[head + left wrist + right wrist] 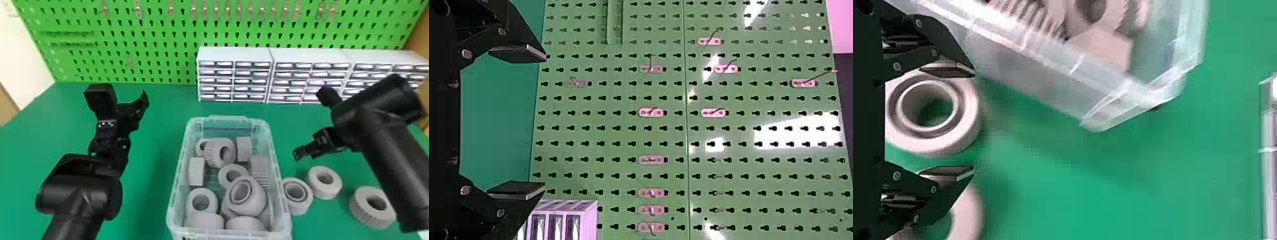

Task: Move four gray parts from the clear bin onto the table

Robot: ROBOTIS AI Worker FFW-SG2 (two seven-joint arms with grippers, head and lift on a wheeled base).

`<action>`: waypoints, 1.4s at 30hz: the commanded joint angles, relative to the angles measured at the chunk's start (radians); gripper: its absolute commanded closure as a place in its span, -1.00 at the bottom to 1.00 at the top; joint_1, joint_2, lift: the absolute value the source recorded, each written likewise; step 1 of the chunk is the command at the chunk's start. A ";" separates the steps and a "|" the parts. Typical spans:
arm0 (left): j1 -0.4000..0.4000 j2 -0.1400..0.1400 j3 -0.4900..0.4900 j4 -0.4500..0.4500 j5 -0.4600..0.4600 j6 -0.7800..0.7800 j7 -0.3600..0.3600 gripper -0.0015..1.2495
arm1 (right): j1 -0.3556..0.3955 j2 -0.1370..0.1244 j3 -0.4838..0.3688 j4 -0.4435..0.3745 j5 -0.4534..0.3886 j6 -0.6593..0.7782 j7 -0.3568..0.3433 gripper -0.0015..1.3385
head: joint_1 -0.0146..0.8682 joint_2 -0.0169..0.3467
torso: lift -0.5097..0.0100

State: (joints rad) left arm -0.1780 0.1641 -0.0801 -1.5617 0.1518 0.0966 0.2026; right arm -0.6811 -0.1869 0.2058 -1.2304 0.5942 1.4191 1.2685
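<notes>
In the head view the clear bin (181, 178) stands at the centre, holding several gray parts (250, 201). Three gray parts rest on the table to its right: one beside the bin wall (298, 208), another just behind it (323, 193) and a ribbed one farther right (365, 218). My left gripper (123, 99) is held up left of the bin. Open and holding nothing, its fingers face the pegboard in the left wrist view (544, 121). My right gripper (309, 126) hovers right of the bin. In the right wrist view (973, 123) it is open over the table, beside the bin wall.
White drawer cabinets (234, 54) line the back of the green table (153, 127) from the middle to the right. Behind them rises a green pegboard (127, 28) with metal hooks. Bare table surface lies between my left arm and the bin.
</notes>
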 commanded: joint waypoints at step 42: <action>0.006 0.000 0.002 0.002 -0.006 -0.002 0.000 -0.44 | -0.091 0.053 0.147 -0.179 -0.665 -0.241 -0.854 -0.21 | 0.60 -0.51 | 0.76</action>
State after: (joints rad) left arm -0.1718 0.1641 -0.0761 -1.5600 0.1481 0.0953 0.2025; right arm -0.7591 -0.1368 0.3308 -1.4111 -0.0368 1.1790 0.4276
